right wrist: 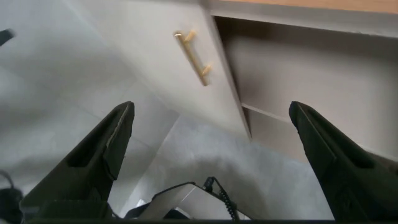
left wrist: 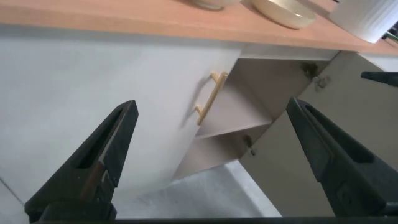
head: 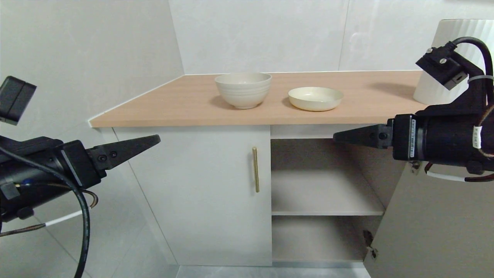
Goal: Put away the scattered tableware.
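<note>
Both the left tool and right tool hang released and empty below the desk edge, so I would raise one to the bowl, left of the plate on the desk, and pinch its rim squarely.

The head view looks forward and somewhat down from in front of the cabinet, far enough back to take in the counter, the shut door and the open compartment. The left wrist view looks past the left gripper from the cabinet's left, tilted, across its front. The right wrist view sits nearer, behind the right gripper, facing the door and floor. All three share the brass handle and the shelf.
</note>
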Available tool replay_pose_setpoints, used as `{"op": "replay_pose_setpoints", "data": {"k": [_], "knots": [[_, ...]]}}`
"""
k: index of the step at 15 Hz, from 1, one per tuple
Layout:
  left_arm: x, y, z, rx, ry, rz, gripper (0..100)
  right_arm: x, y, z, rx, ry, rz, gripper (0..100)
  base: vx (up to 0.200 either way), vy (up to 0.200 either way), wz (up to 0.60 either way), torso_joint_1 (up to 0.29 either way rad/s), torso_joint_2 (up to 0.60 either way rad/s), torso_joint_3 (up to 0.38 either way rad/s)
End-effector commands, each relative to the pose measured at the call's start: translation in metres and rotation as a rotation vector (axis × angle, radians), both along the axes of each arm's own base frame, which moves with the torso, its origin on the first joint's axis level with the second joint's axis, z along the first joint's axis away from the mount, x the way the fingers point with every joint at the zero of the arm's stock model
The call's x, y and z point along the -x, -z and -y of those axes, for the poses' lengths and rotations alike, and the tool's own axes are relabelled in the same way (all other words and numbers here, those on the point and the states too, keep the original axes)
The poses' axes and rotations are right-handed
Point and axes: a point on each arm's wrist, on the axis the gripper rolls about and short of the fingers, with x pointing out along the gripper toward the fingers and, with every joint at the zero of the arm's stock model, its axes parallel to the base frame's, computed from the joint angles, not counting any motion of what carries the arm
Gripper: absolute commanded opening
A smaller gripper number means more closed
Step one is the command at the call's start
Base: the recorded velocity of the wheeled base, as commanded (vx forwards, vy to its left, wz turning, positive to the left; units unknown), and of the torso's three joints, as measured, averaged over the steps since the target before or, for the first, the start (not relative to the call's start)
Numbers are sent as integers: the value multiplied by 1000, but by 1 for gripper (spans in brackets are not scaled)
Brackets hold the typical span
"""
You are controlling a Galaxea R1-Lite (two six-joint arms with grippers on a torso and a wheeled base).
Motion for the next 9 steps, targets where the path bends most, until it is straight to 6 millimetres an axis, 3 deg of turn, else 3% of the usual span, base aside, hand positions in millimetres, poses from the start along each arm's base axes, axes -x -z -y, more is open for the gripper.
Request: {"op": "replay_pose_setpoints", "data": {"k": [1, 6, 9], "knots": [[-1, 1, 0, 1, 2, -4, 100, 3, -1, 2, -3, -1, 9, 100, 0, 0, 0, 0, 0, 0], [-1, 2, 1, 0, 22, -10, 100, 1, 2, 1, 10, -2, 2, 100, 0, 0, 0, 5, -22, -15], [-3, 5, 3, 3, 71, -26, 100, -1, 3, 1, 12, 3, -1, 100, 0, 0, 0, 59, -243, -242]]}}
